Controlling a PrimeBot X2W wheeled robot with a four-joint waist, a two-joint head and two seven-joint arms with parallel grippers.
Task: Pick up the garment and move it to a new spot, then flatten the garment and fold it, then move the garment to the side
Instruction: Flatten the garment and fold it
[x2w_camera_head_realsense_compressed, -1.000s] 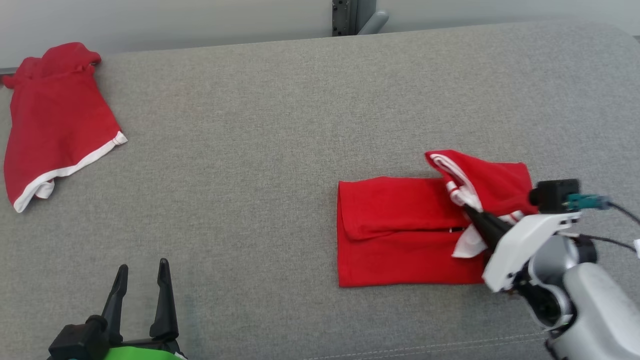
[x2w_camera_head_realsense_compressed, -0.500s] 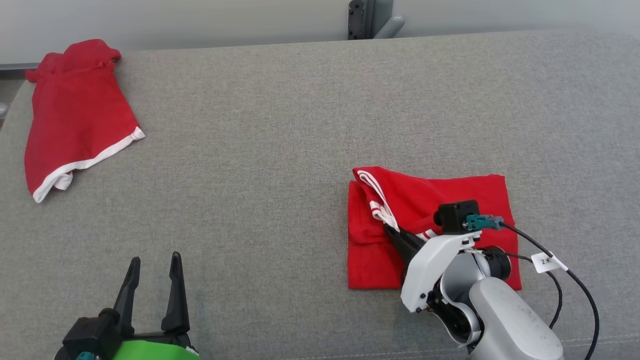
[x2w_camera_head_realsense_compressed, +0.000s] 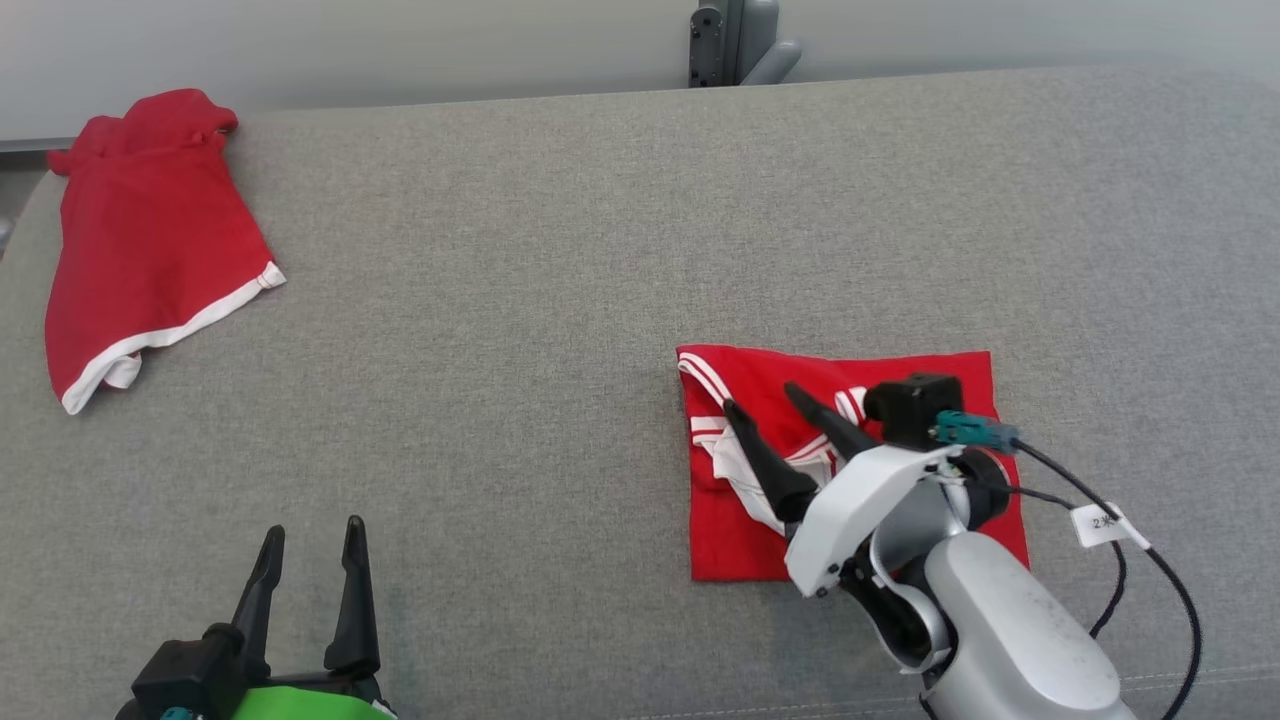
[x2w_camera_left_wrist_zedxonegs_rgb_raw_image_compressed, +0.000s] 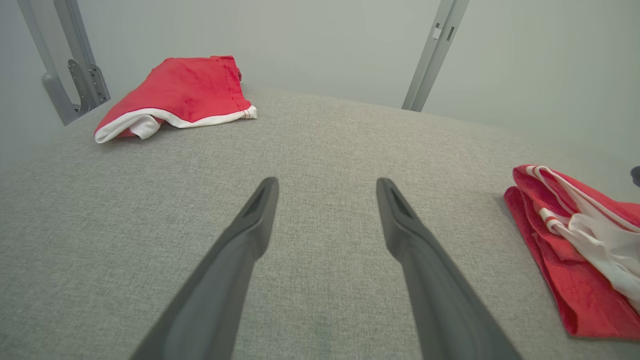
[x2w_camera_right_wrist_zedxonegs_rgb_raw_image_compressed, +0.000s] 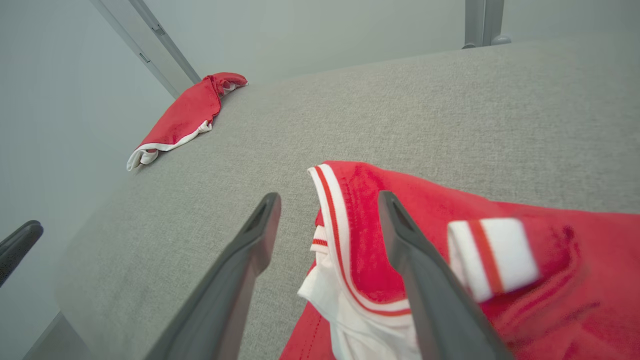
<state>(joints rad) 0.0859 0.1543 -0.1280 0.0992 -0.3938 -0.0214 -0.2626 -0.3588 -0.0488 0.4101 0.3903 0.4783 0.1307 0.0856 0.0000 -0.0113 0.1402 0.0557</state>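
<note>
The garment (x2w_camera_head_realsense_compressed: 900, 375) is red with white striped trim, folded into a rough square at the right of the grey table (x2w_camera_head_realsense_compressed: 560, 300). It also lies at the right edge in the left wrist view (x2w_camera_left_wrist_zedxonegs_rgb_raw_image_compressed: 565, 280), and fills the lower right of the right wrist view (x2w_camera_right_wrist_zedxonegs_rgb_raw_image_compressed: 575, 280). My right gripper (x2w_camera_head_realsense_compressed: 765, 400) hovers open over its left part, the white collar trim between and under the fingers, nothing held. Near the front left edge my left gripper (x2w_camera_head_realsense_compressed: 312, 530) stands open over bare cloth, far from the garment.
A second red garment with a white hem (x2w_camera_head_realsense_compressed: 150, 240) lies at the table's far left corner. A grey metal post (x2w_camera_head_realsense_compressed: 735, 40) stands behind the far edge. A black cable with a tag (x2w_camera_head_realsense_compressed: 1100, 525) loops off my right wrist.
My right gripper carried the garment's right flap leftward over the rest, then opened and let it go. The fold now lies as a square. The left gripper stayed put; the camera shifted slightly.
</note>
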